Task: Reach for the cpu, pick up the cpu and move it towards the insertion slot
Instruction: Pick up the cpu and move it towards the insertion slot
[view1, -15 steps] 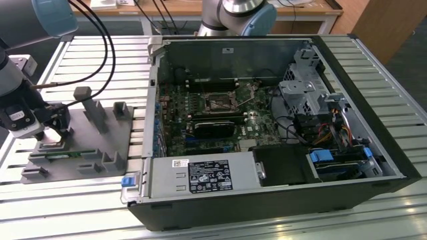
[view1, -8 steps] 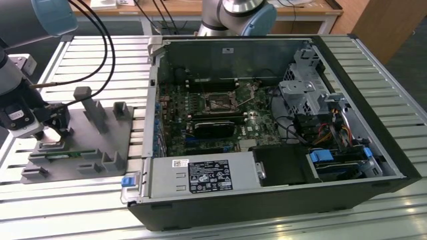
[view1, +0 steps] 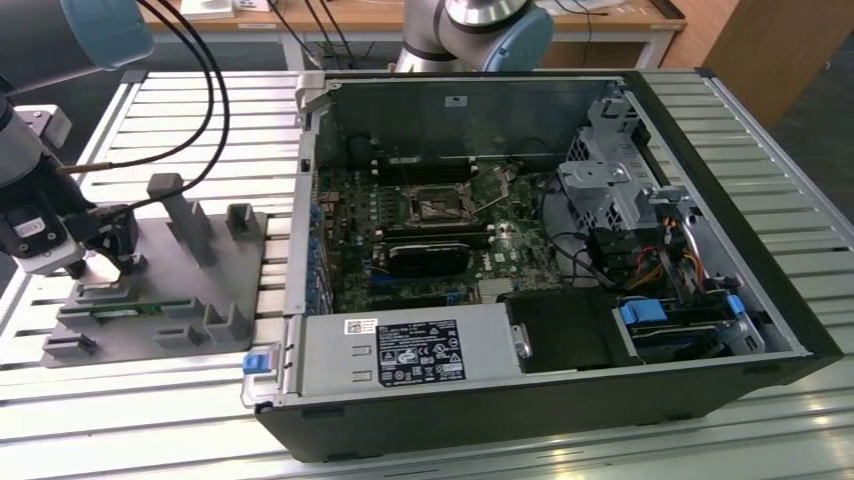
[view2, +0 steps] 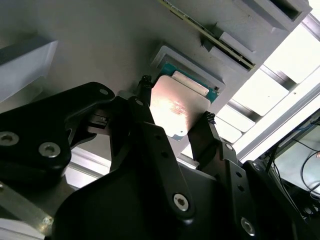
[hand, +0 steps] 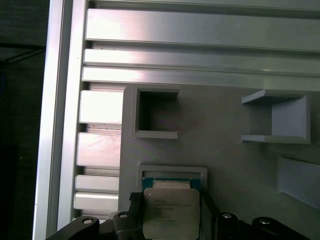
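The gripper (view2: 176, 99) is clenched on the cpu (view2: 175, 112), its fingers (view2: 150, 125) pressing two opposite edges. The square chip lies flat, silver top up, at its pocket in the grey fixture (view1: 254, 265) on the slatted surface (view1: 134, 400). The insertion slot (view1: 437, 207) sits well apart inside the open computer case (view1: 534, 410).

Black jaws closed on silver cpu (view2: 176, 109), grey fixture pocket (view2: 161, 54) behind

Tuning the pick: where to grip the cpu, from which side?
Pinch two opposite thin edges of the cpu, coming straight down from above: it lies flat, shiny top up, in a shallow pocket of the grey fixture, so only edges offer hold. In the second wrist view the gripper has its jaws against those edges.
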